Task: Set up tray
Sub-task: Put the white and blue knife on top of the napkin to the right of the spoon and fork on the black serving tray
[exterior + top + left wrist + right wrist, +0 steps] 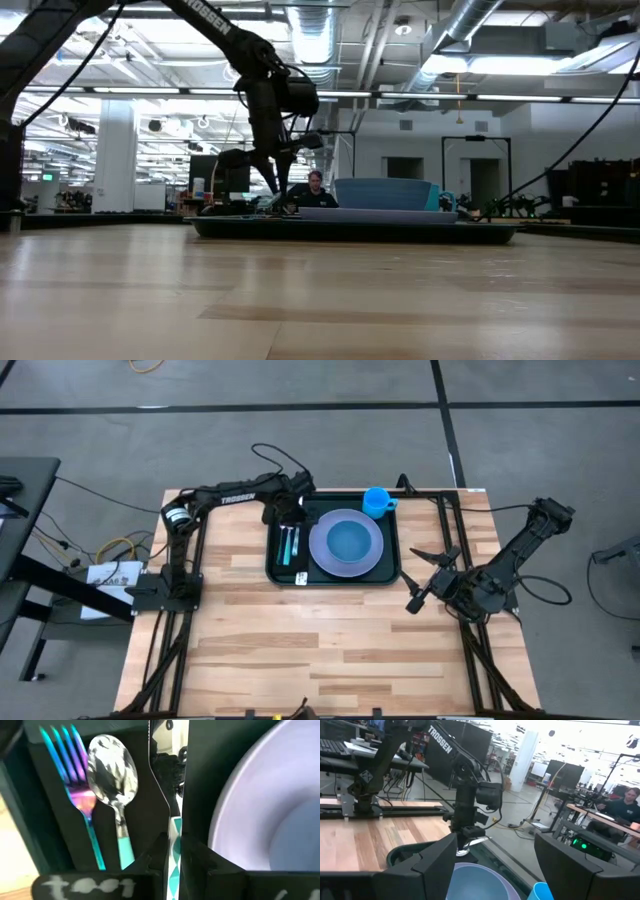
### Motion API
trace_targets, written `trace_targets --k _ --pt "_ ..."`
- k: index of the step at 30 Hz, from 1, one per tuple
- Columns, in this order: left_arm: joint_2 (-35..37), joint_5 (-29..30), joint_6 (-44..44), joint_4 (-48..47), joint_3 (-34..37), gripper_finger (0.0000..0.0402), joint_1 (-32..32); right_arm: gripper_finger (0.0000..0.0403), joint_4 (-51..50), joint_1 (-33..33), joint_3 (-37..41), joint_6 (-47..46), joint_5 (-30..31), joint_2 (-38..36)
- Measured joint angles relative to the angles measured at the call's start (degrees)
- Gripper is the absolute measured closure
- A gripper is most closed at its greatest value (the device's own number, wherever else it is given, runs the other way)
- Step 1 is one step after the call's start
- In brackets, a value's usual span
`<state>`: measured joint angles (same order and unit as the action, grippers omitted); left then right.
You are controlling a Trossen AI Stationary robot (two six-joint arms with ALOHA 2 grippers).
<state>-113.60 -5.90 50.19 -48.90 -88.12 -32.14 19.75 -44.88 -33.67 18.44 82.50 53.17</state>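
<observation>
Tray (392, 565) under left pincer (291, 525), knife (174, 845) clamped

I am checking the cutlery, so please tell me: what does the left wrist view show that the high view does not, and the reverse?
Only the left wrist view shows the fork tines and the spoon bowl. Only the high view shows the blue cup, the whole tray and the right end effector beside it. Both show the lavender plate.
</observation>
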Motion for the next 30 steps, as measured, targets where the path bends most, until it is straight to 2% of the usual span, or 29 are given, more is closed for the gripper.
trace_targets --k 8,14,24,30 --pt "0.0 0.62 0.6 0.44 0.0 0.0381 1.81 0.0143 0.0 0.0 0.0 -0.02 0.0 0.0" --pt "-0.21 3.62 1.56 0.02 0.0 0.0381 2.99 0.0143 -0.02 0.0 0.0 -0.39 0.0 0.0" --pt "-5.29 0.51 1.19 0.47 0.07 0.0381 3.35 0.0143 -0.02 0.0 0.0 -0.42 -0.06 0.02" --pt "-5.75 -0.27 1.14 2.66 0.07 0.0381 3.26 0.0143 -0.04 0.0 0.0 -0.43 -0.08 0.02"
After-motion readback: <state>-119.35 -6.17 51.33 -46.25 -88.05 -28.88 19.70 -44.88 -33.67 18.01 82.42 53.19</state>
